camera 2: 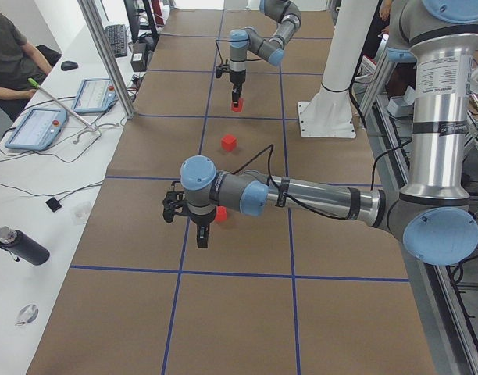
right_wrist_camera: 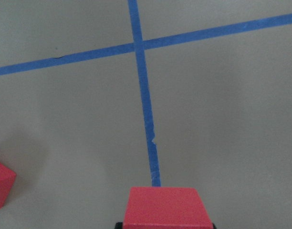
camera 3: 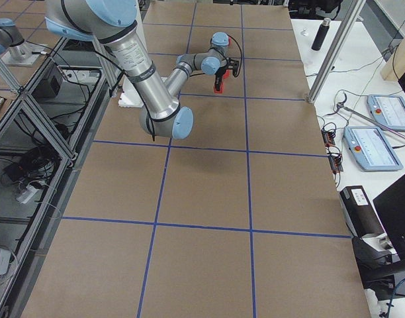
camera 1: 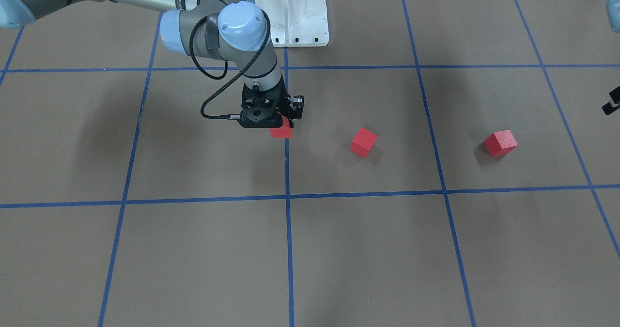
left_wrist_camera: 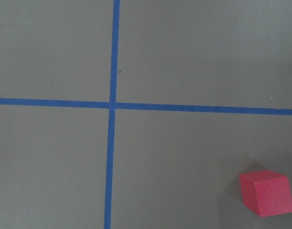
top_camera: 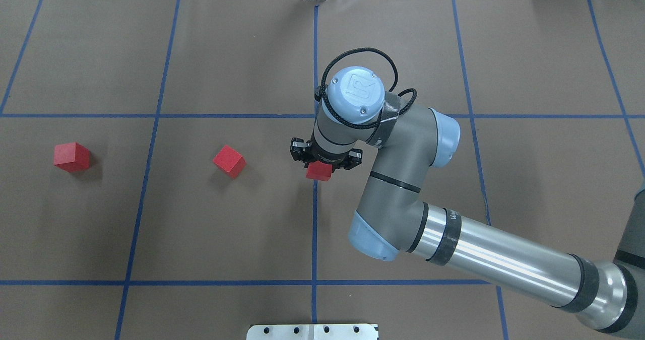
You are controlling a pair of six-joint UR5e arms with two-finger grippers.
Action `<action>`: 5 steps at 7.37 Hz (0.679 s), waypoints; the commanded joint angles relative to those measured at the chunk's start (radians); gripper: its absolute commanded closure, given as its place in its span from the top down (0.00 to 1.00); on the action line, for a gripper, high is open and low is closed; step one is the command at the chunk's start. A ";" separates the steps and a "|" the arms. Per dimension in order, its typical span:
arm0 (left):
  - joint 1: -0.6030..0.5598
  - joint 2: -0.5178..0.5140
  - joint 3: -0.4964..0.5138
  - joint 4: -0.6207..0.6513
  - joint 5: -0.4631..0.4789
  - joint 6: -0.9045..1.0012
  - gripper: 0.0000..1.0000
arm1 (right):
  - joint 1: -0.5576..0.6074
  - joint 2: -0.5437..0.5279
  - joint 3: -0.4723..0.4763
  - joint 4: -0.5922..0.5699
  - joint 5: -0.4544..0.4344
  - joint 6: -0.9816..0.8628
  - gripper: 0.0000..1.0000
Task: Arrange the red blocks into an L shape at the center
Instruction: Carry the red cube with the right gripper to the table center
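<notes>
My right gripper (top_camera: 319,167) is shut on a red block (top_camera: 318,172) over the central blue line, at the center (top_camera: 315,204) of the brown surface. In the right wrist view that block (right_wrist_camera: 167,207) fills the bottom edge and seems slightly raised. A second red block (top_camera: 229,160) lies tilted to its left on the surface. A third red block (top_camera: 72,157) lies further left. My left gripper (camera 2: 200,233) hovers near that third block (camera 2: 221,213); I cannot tell whether it is open or shut. The left wrist view shows this block (left_wrist_camera: 266,193) at bottom right.
The white arm mount (top_camera: 312,331) stands at the table's robot side. In the exterior left view, a side bench with tablets (camera 2: 36,125), a bottle (camera 2: 20,246) and a seated person (camera 2: 8,55) runs along the left side. A metal post (camera 2: 106,55) rises there.
</notes>
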 commanded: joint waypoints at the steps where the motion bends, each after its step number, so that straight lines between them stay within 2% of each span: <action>1: 0.001 0.000 -0.001 0.000 0.000 0.000 1.00 | -0.018 0.024 -0.053 0.003 -0.009 -0.010 0.00; 5: 0.001 0.000 0.000 0.002 0.000 0.002 1.00 | -0.040 0.015 -0.066 0.000 -0.009 -0.021 0.00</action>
